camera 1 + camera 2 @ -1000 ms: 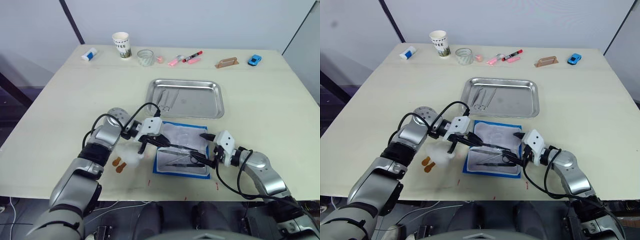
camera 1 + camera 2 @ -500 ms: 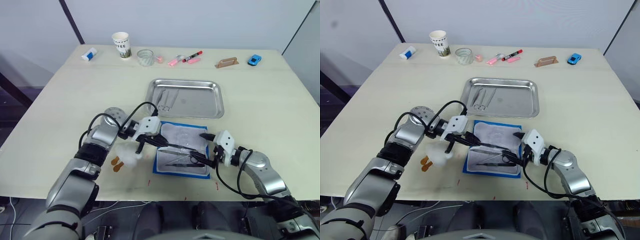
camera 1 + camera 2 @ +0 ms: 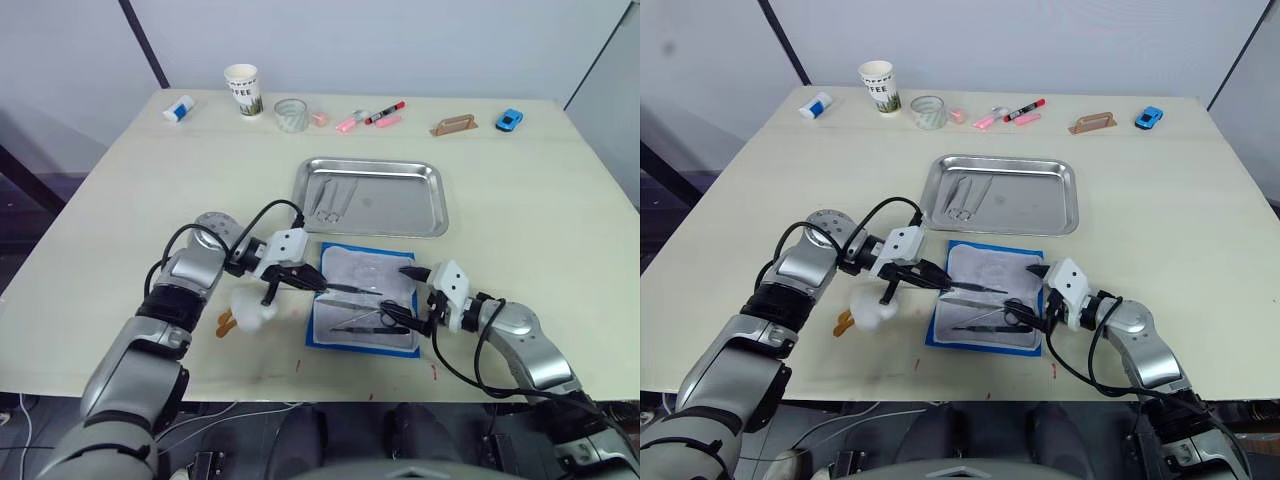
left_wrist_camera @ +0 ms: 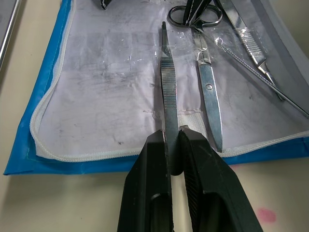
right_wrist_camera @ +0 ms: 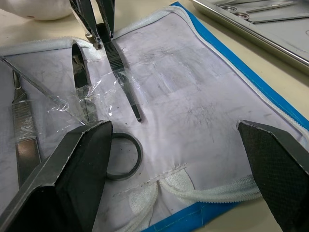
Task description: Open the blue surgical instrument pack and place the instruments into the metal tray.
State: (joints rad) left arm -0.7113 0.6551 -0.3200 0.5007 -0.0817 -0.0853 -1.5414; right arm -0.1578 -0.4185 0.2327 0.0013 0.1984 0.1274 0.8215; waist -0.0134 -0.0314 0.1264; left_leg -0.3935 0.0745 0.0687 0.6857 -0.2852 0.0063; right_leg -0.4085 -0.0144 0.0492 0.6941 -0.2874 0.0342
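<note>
The blue surgical instrument pack [image 3: 364, 310] lies open near the bench's front edge, just in front of the metal tray [image 3: 371, 196], pale lining up. The left gripper [image 4: 172, 145] is pinching the end of a slim pair of tweezers [image 4: 167, 92], which stretches out over the pack's lining. Scissors [image 4: 205, 72] and other slim tools rest on the lining beside it. The right gripper [image 3: 417, 296] sits at the pack's right edge with its fingers spread wide, holding nothing. 3 instruments [image 3: 332, 200] already lie in the tray's left part.
</note>
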